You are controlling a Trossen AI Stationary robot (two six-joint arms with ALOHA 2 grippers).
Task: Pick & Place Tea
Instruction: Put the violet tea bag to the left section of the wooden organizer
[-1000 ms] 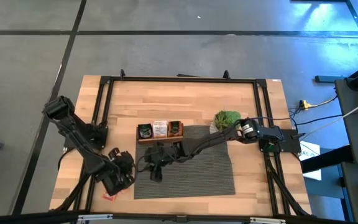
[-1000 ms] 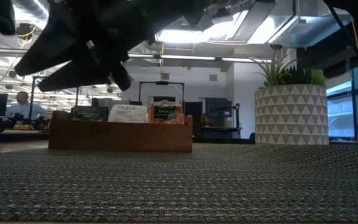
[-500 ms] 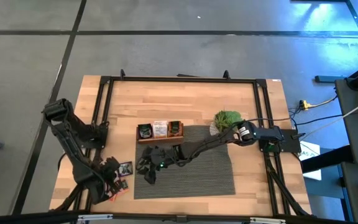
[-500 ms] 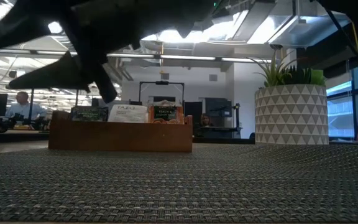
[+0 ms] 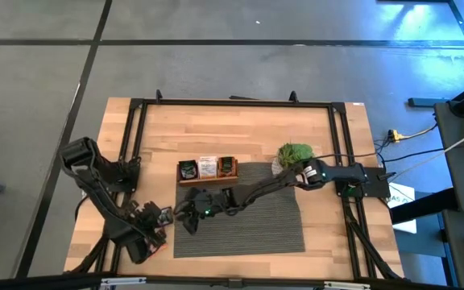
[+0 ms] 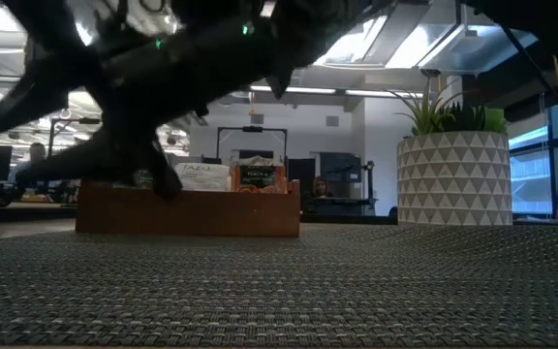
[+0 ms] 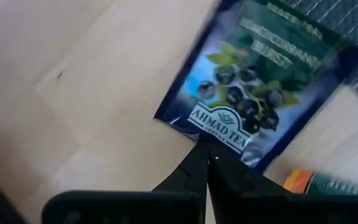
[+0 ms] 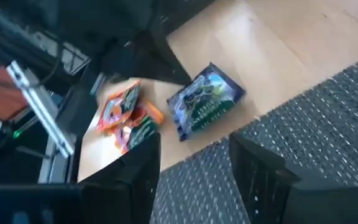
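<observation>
Left gripper (image 7: 207,163) closed on the edge of a dark blue sachet (image 7: 260,93), holding it just above bare wood beside the mat (image 5: 272,221). Right gripper (image 8: 194,171) over the mat's left edge, jaws parted and empty, facing the same sachet (image 8: 205,101). Orange sachets (image 8: 126,115) heaped just beside it. Three more sachets upright in the tray (image 5: 208,180). Plant (image 5: 294,153) at the mat's far right corner.
</observation>
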